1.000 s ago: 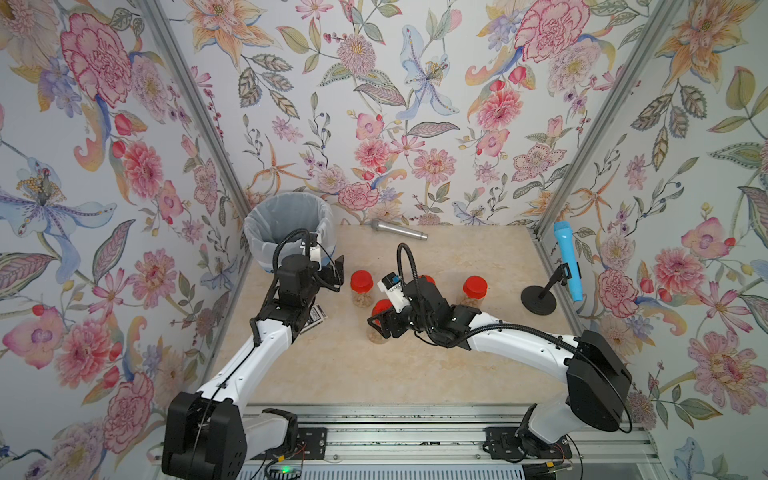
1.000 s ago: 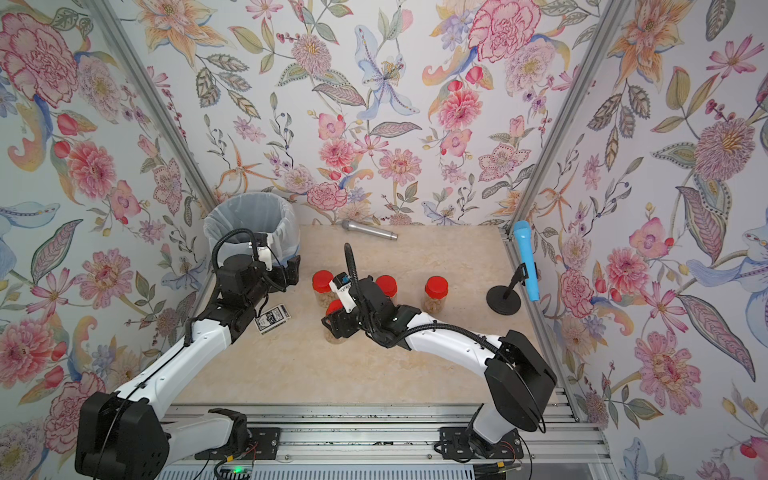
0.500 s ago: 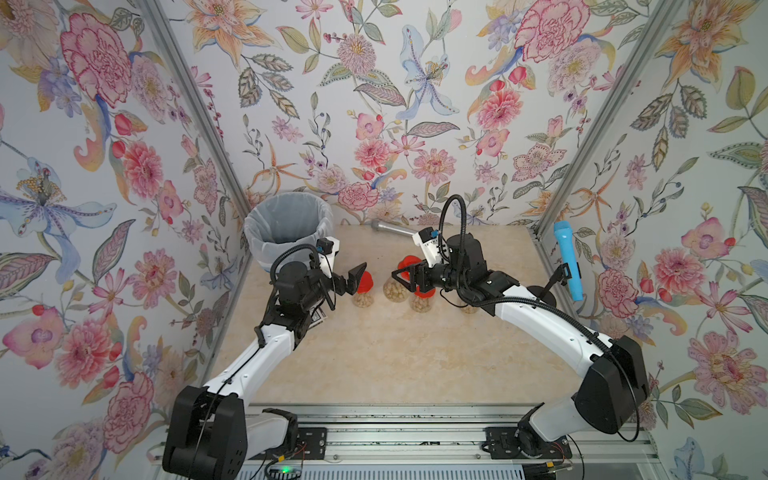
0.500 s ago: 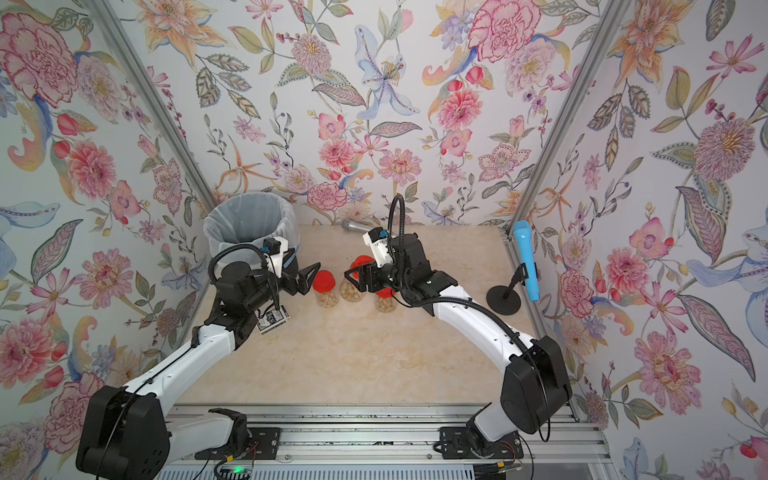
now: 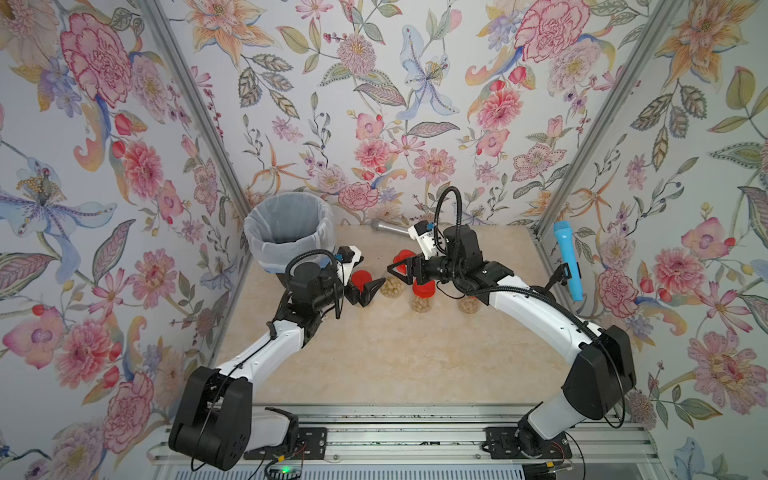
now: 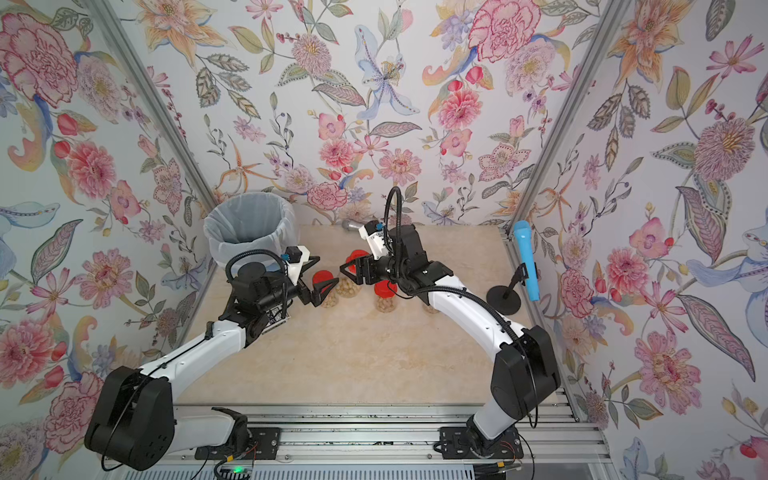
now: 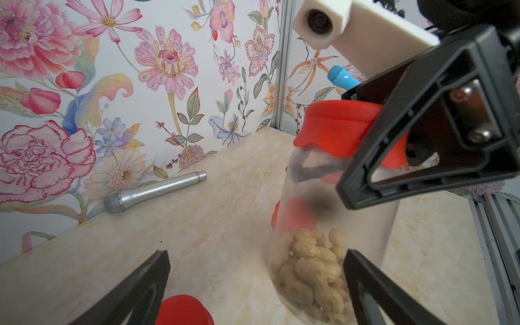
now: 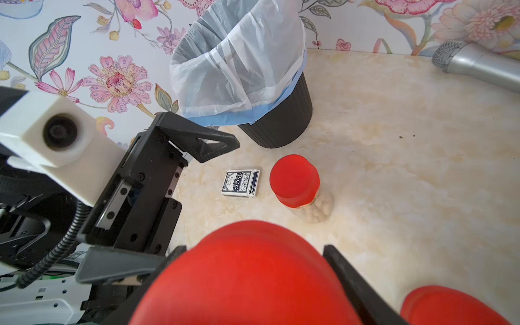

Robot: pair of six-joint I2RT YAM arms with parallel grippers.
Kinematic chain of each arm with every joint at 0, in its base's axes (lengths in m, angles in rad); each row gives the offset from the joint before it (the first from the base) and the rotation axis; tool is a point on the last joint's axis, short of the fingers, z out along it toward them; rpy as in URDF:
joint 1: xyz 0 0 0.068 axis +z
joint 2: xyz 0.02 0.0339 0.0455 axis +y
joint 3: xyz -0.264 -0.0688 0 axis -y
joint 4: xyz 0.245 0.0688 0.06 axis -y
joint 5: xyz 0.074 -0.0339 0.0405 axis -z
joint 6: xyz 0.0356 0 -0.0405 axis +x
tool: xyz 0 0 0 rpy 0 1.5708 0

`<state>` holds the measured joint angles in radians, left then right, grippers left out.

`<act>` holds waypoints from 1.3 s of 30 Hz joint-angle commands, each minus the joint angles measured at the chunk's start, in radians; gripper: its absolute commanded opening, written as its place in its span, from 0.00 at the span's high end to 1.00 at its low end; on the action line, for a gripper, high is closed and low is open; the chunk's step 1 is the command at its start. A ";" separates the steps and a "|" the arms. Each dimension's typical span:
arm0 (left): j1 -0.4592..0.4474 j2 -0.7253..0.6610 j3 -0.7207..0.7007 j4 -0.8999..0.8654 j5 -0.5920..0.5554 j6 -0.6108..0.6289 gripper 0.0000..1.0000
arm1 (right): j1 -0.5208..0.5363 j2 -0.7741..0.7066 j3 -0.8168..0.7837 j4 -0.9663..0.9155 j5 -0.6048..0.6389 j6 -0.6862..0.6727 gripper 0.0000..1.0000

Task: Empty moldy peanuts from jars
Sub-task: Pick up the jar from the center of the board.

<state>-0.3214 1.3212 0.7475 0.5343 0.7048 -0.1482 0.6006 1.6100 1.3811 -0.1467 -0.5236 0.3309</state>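
My right gripper (image 5: 398, 266) is shut on the red lid (image 7: 337, 126) of a clear jar (image 7: 323, 225). That jar hangs slightly tilted, with moldy peanuts (image 7: 312, 267) heaped in its bottom. My left gripper (image 5: 370, 272) faces it, open wide. The held jar's lower body lies just beyond its fingertips (image 7: 368, 281), close to one of them and ungripped. A second jar (image 8: 294, 180) stands on the table just below the left gripper. A third jar (image 5: 423, 293) stands under the right wrist. Peanuts of another jar (image 5: 469, 305) show beside the right forearm.
A black bin lined with a white bag (image 5: 289, 232) stands at the back left. A boxed card deck (image 8: 240, 183) lies in front of it. A silver microphone (image 7: 154, 191) lies along the back wall. A blue microphone on a black stand (image 5: 567, 259) is at the right.
The right gripper lifted a jar by its lid from the table's front middle and carried it back. The left gripper swung round from the bin side to face that jar.
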 commanded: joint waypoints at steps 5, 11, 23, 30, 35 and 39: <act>-0.032 0.011 0.030 -0.078 0.043 0.065 0.00 | -0.009 0.038 0.084 0.006 -0.062 0.016 0.43; -0.082 0.032 0.047 -0.093 -0.007 0.085 0.01 | -0.009 0.064 0.102 0.023 -0.088 0.034 0.43; -0.102 0.072 0.084 -0.097 -0.041 0.090 0.03 | -0.009 0.064 0.095 0.045 -0.107 0.046 0.43; -0.132 0.079 0.092 -0.122 -0.083 0.133 0.04 | -0.003 0.064 0.092 0.060 -0.116 0.054 0.43; -0.138 0.091 0.108 -0.146 -0.092 0.140 0.07 | 0.001 0.059 0.091 0.064 -0.118 0.056 0.43; -0.139 0.098 0.116 -0.148 -0.093 0.137 0.10 | 0.002 0.058 0.086 0.064 -0.118 0.056 0.43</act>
<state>-0.4522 1.4071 0.8303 0.4000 0.6228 -0.0349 0.5953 1.6691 1.4540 -0.1219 -0.6212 0.3756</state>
